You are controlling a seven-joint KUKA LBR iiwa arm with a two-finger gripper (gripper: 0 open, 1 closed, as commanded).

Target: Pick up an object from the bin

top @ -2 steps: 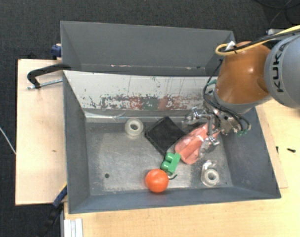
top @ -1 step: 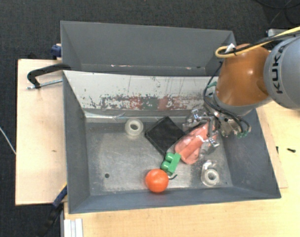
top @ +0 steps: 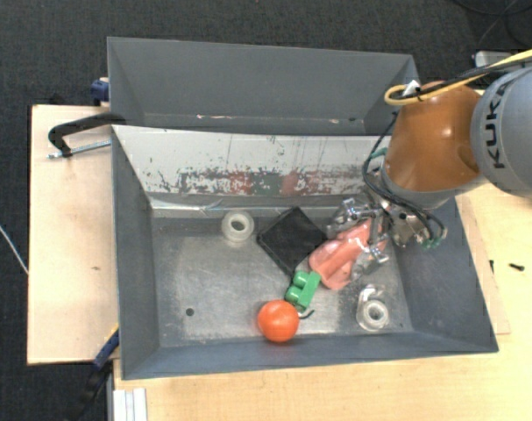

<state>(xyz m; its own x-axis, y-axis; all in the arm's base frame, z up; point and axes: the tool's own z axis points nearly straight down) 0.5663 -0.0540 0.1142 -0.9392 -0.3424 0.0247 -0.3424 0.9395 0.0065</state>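
Dark carpet behind and at far left, pale wood boards left, right and in front, grey metal bin (top: pixel 195 279) with scuffed, scratched walls and a dull speckled floor. Gripper (top: pixel 367 235) is down near the bin's back-right corner, and its metal fingers close on the upper end of a pink rubbery piece (top: pixel 333 267). This is a soft-looking, rounded, elongated lump that slants down and away to the view's left of the fingers, its lower end seemingly on or near the floor. Step in hand, as I read it, is securing and lifting this piece. The grip sits at one end, not mid-body, so the free end will likely droop or swing. A straight vertical lift is best, with no sideways drag and the clamp kept firm, since soft material may squeeze out. A black flat square pad (top: pixel 290 239), matte, lies just left of the fingers and touches or slightly underlaps the pink piece, so it could get nudged. A small green blocky plastic piece (top: pixel 303 288) sits below-left of the fingers, right at the pink piece's lower end, and may snag or tip. A silvery ring-shaped roll (top: pixel 372 312) lies directly below the fingers, near but apart. A glossy round orange ball (top: pixel 278 320) is further below-left and would roll if bumped. A pale tape roll (top: pixel 237 226) lies well to the left, out of the way.
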